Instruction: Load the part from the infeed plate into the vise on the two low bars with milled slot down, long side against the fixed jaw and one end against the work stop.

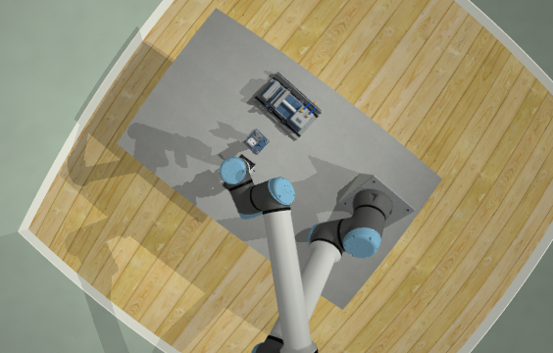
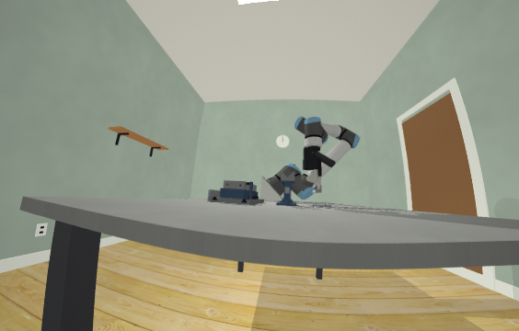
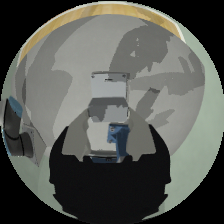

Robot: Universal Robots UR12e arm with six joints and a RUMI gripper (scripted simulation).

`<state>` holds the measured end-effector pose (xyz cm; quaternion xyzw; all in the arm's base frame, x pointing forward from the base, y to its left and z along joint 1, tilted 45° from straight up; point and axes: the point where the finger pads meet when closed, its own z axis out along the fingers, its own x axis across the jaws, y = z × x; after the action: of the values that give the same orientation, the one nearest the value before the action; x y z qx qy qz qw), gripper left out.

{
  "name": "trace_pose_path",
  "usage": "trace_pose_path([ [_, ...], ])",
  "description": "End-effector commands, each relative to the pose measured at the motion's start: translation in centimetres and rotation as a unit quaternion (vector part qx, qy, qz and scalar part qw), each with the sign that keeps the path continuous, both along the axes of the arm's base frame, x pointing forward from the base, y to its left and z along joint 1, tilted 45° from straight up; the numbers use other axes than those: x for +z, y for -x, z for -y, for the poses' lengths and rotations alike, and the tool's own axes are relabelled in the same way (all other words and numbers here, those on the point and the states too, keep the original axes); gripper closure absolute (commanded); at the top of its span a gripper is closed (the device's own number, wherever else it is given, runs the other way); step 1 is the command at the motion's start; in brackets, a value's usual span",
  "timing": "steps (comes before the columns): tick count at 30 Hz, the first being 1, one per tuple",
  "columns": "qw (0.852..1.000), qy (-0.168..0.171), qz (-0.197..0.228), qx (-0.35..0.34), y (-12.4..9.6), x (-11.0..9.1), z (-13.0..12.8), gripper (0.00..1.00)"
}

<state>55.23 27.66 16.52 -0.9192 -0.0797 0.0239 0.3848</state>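
My gripper is shut on the grey part and holds it above the table. The part spans between both fingertips in the wrist view. I cannot tell where its slot faces. The light grey infeed plate shows beyond and below the part. The vise, blue and grey on dark rails, stands well away from the gripper. The small blue stand that looks like the V-block stands between gripper and vise, close to the gripper. The work stop is too small to make out.
The arm's base stands on a grey plate toward the table's right end in the top view. Blue and yellow fittings stick up at the vise's right end. The arm's light tubes reach past the table edge.
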Motion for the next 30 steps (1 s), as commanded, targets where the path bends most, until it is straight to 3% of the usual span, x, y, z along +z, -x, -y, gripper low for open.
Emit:
trace_pose_path([
  [1, 1.0, 0.0, 0.0, 0.0, -0.3, 1.5, 1.5, 1.0],
  [30, 1.0, 0.0, 0.0, 0.0, -1.3, 8.6, 8.6, 1.0],
])
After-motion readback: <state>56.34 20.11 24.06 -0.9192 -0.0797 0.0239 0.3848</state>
